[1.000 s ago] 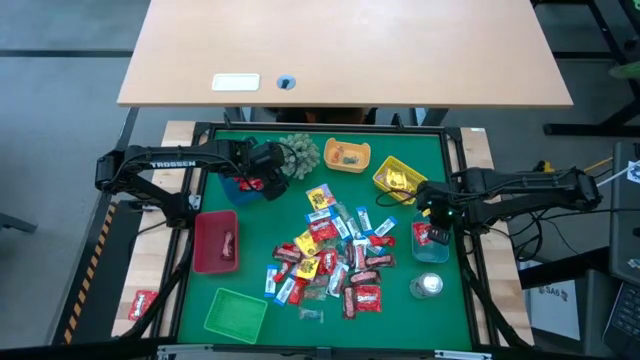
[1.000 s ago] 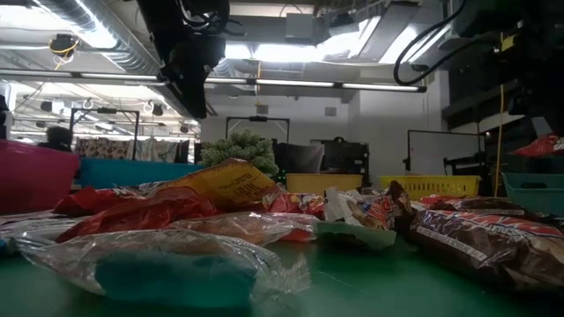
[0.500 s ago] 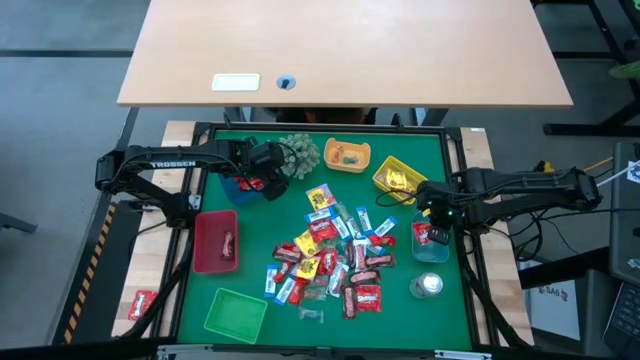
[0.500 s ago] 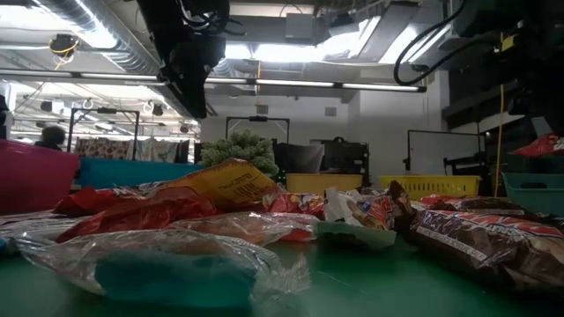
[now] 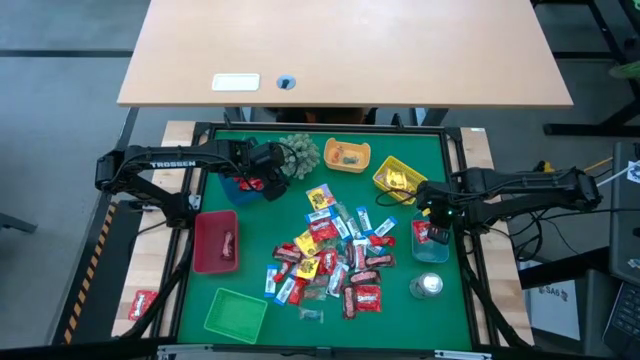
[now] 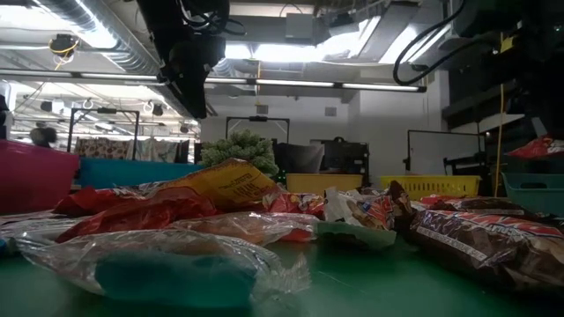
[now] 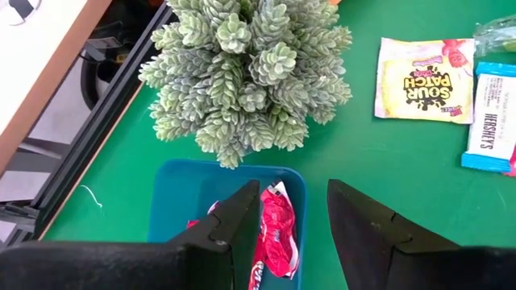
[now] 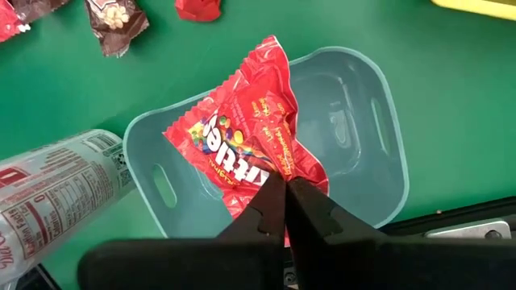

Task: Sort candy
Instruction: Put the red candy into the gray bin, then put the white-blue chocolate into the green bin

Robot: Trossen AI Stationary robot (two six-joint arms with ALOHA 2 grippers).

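On the green tabletop (image 5: 400,300) the candy (image 5: 330,255) heap is the landmark. Right of it, the right gripper (image 8: 284,197), clamped on a red Skittles packet (image 8: 246,137), hangs directly above the pale teal tray (image 8: 355,129), so release means straight down. Beyond the heap, the left gripper (image 7: 294,217), fingers apart, hovers over the blue tray (image 7: 173,201) holding a red packet (image 7: 272,234) beside the spiky plant ball (image 7: 250,72). Readable: Sour Patch, Hershey's.

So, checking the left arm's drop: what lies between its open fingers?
In the left wrist view, a red candy packet lies in the blue tray, under the left gripper.
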